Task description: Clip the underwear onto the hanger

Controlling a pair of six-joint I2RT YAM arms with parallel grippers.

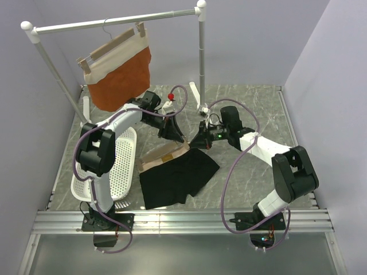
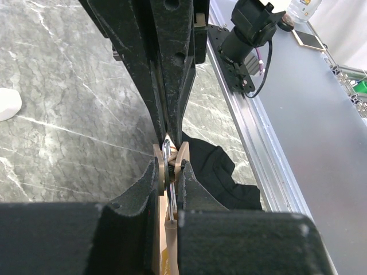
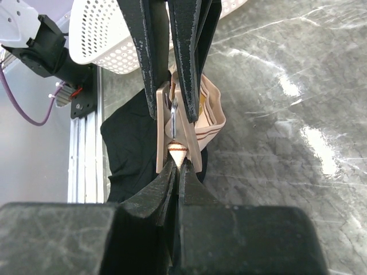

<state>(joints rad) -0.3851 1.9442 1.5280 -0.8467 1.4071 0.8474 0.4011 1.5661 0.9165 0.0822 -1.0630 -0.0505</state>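
At the underwear point(image 1: 178, 179) on the bench point(image 1: 252, 114), your left fingers point(image 2: 150, 184) pinch a wooden clip point(image 2: 183, 153) of the hanger point(image 3: 162, 143); your right fingers point(image 3: 161, 189), fully closed, touch its tip.

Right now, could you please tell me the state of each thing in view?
left gripper: shut on clip.
right gripper: shut on waistband.
clip: squeezed, mouth open.
underwear: lying on the table.
rust-orange garment: clipped, hanging from rail.
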